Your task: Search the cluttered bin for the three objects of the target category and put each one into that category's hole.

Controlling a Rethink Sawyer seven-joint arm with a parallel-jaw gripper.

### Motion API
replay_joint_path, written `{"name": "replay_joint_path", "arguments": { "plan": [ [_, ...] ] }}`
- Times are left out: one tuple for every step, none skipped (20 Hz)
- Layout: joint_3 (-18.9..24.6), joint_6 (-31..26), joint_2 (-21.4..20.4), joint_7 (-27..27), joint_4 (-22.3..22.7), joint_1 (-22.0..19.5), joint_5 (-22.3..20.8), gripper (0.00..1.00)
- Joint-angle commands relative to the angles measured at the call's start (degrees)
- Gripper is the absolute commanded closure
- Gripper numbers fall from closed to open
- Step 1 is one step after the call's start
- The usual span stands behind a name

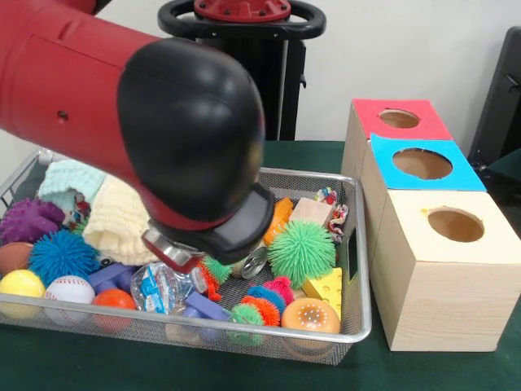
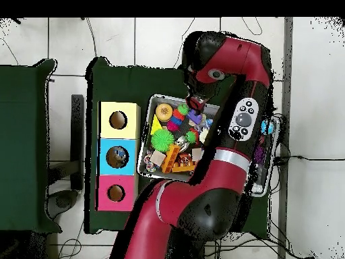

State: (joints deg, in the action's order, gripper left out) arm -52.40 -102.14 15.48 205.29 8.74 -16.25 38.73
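Note:
The bin (image 1: 359, 269) is a silver wire-mesh basket full of toys; in the overhead view its rim (image 2: 142, 152) lies beside the boxes. My red arm with its black wrist hangs low over the bin's middle. The gripper (image 1: 174, 257) is over the clutter, just above a clear plastic bottle with a blue label (image 1: 155, 287). In the overhead view the gripper (image 2: 195, 105) is over the bin's far end. Three boxes with round holes stand next to the bin: red top (image 1: 399, 120), blue top (image 1: 422, 163) and pale wood top (image 1: 456, 224).
The bin holds a green spiky ball (image 1: 302, 251), a cheese wedge (image 1: 324, 287), an orange ball (image 1: 310, 314), a baseball (image 1: 69, 288), a yellow ball (image 1: 21, 283), a blue spiky ball (image 1: 61, 254), a cream knitted cloth (image 1: 118, 220) and a wooden block (image 1: 311, 212).

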Motion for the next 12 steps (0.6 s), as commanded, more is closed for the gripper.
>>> {"name": "replay_joint_path", "arguments": {
  "plan": [
    [3.11,-3.99,-0.28,-7.04,10.91,3.03,-6.01,1.00],
    [3.79,-3.13,-0.37,-7.45,12.01,3.40,-6.70,1.00],
    [5.09,-0.10,-0.67,-6.54,14.07,4.19,-7.43,1.00],
    [5.88,1.94,-0.74,-5.51,14.91,4.57,-7.59,1.00],
    [7.30,6.31,-1.00,-3.34,16.43,5.30,-7.64,1.00],
    [7.98,8.66,-0.66,-1.73,16.50,5.61,-7.45,1.00],
    [8.92,11.32,-1.15,-0.77,17.42,5.98,-7.56,1.00],
    [9.87,13.99,-1.63,0.18,18.33,6.35,-7.66,1.00],
    [10.20,15.28,-1.83,0.00,18.56,6.55,-8.13,1.00],
    [10.31,16.00,-1.97,-0.58,18.57,6.60,-8.57,1.00],
    [11.13,18.17,-2.42,-2.28,18.97,6.72,-9.19,1.00],
    [11.52,18.46,-2.67,-3.33,19.13,6.59,-9.35,1.00]
  ]
}}
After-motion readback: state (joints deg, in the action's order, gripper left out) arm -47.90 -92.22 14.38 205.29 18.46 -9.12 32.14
